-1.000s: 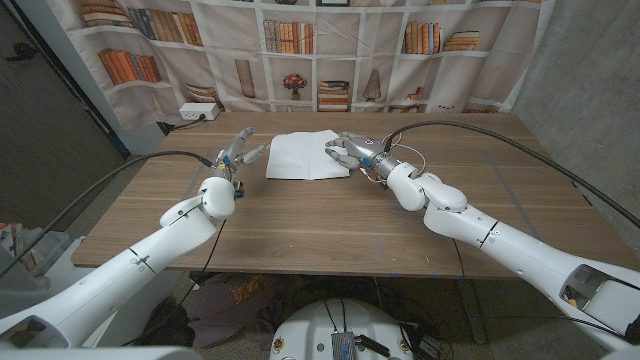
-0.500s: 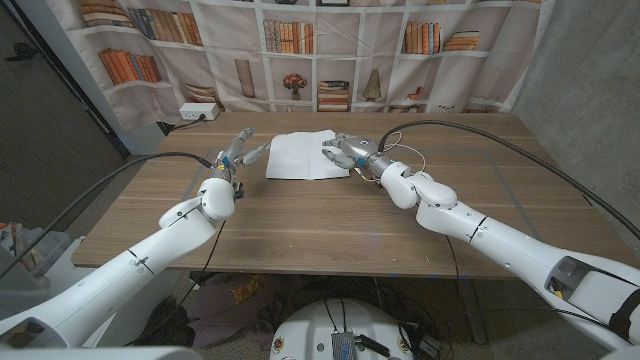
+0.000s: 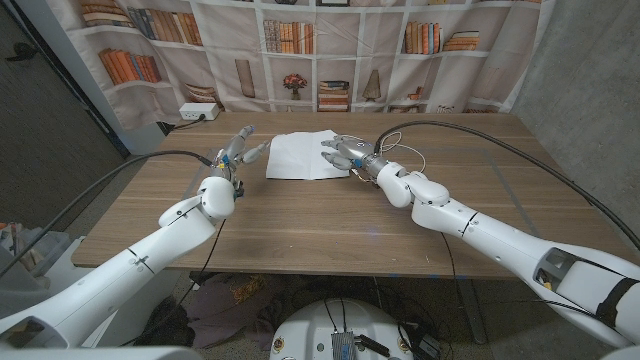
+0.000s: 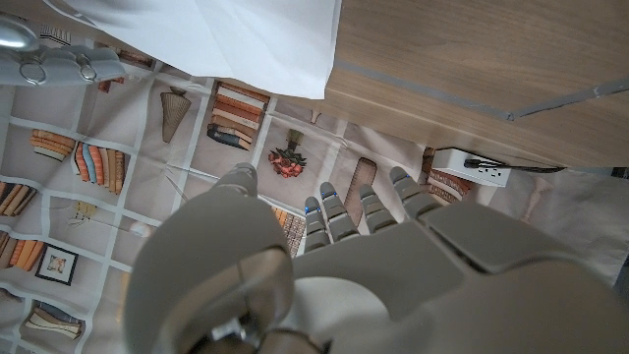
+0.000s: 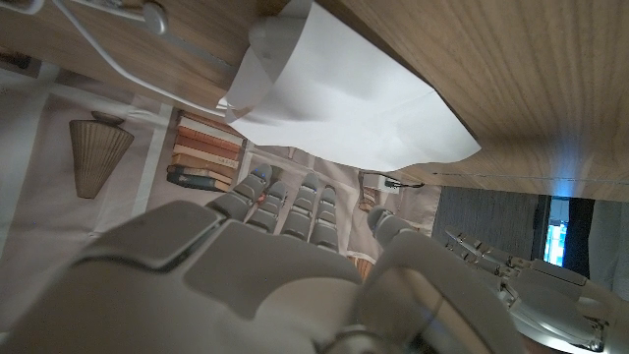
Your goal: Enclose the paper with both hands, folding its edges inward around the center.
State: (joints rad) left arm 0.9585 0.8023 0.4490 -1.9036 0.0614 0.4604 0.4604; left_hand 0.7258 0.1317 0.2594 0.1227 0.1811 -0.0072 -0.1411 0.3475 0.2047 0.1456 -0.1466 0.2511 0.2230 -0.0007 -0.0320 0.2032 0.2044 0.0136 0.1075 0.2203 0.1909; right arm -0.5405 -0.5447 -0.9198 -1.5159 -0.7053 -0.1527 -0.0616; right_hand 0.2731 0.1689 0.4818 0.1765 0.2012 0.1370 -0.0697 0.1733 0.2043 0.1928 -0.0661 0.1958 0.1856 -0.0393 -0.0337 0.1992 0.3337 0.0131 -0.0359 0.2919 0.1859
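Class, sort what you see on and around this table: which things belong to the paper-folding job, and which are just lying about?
Belong to the job:
paper
left hand, beside the paper's left edge
right hand, at the paper's right edge

Just lying about:
power strip at the table's far left corner
bookshelf backdrop behind the table
cables running to the arms

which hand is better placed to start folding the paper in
Right. The right hand already reaches over the paper's right edge, fingers on or just above it. The left hand is off the sheet, beside its left edge.
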